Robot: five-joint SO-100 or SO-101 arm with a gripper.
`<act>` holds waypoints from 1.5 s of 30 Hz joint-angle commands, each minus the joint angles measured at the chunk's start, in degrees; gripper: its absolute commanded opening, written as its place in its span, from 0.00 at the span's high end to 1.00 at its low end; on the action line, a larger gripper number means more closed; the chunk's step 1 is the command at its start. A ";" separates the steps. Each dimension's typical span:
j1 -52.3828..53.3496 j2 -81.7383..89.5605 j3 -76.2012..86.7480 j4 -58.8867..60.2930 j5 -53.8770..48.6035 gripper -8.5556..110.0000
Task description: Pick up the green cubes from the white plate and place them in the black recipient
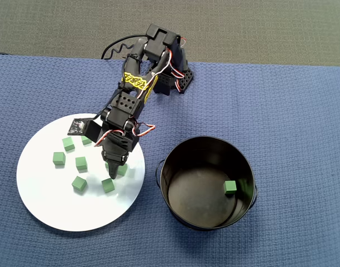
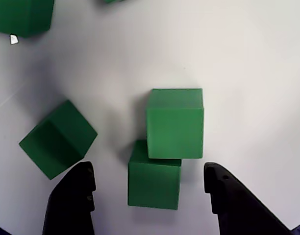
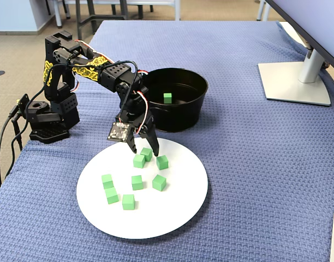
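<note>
Two green cubes (image 2: 162, 154) sit between the partly open claw (image 2: 149, 188).

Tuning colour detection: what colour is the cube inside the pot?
Green, clearest in the overhead view.

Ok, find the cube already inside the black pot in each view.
Overhead view: the cube lies right of centre on the black pot's floor.
Wrist view: not in it; only the white plate with cubes.
Fixed view: cube inside the pot.
Shared landmark: the plate.
</note>
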 commanded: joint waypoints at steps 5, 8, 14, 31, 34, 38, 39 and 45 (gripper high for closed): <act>-0.97 0.18 -1.85 -1.85 -0.53 0.77; -1.14 -0.26 -1.76 -2.11 -0.79 0.78; -1.23 -0.88 -1.76 -2.72 -0.70 0.80; -1.85 -0.62 -0.53 -3.25 -0.88 0.86; -1.93 -0.44 -0.35 -3.25 -0.88 0.86; -1.93 -0.09 -0.09 -3.78 -0.70 0.86; -1.93 0.00 0.09 -3.78 -0.62 0.86; -2.20 0.09 0.53 -3.87 -0.88 0.88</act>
